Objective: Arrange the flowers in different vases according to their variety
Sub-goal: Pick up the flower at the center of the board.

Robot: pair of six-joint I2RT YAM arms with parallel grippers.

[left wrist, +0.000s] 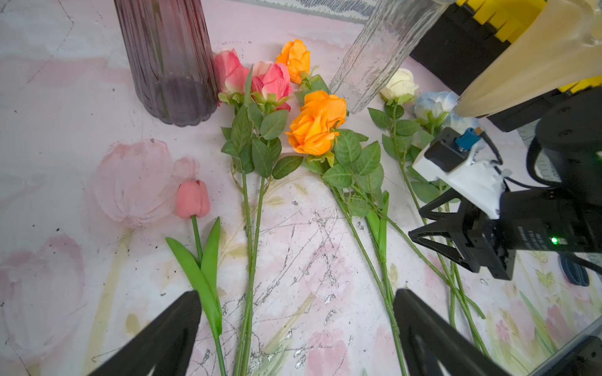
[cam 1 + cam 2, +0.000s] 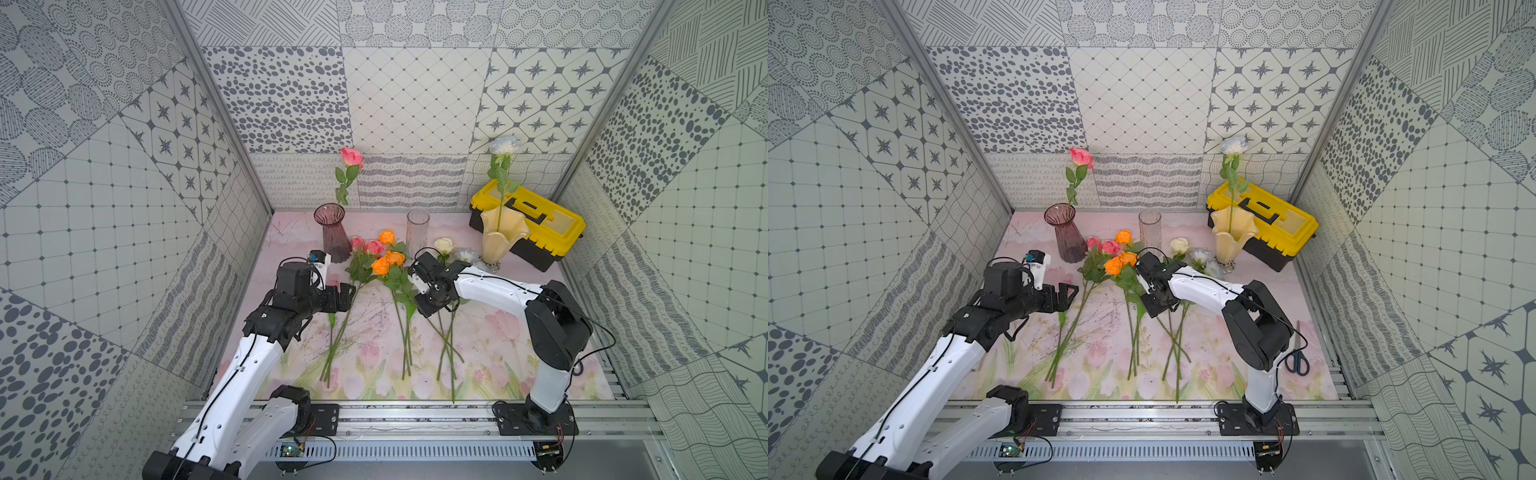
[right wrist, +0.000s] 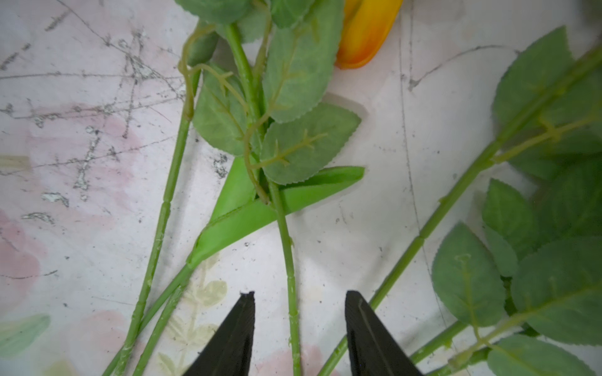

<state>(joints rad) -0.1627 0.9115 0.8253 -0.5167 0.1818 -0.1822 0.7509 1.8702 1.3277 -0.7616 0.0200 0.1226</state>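
Right gripper [image 3: 299, 294] astride one stem [image 3: 284, 228]; three vases [image 2: 332, 237] [image 2: 417, 232] [image 2: 498, 239] — two holding roses [image 2: 351, 157] [image 2: 503, 145]

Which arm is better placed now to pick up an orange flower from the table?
Right. The right gripper is down over the stems of the orange flowers, the jaws partly open on either side of one green stem. The left gripper, jaws wide open, hangs aside, nearer the pink roses.

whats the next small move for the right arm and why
Probably close the right pincer on the green stem: the stem runs between its fingertips with gaps on both sides, so nothing is gripped yet.
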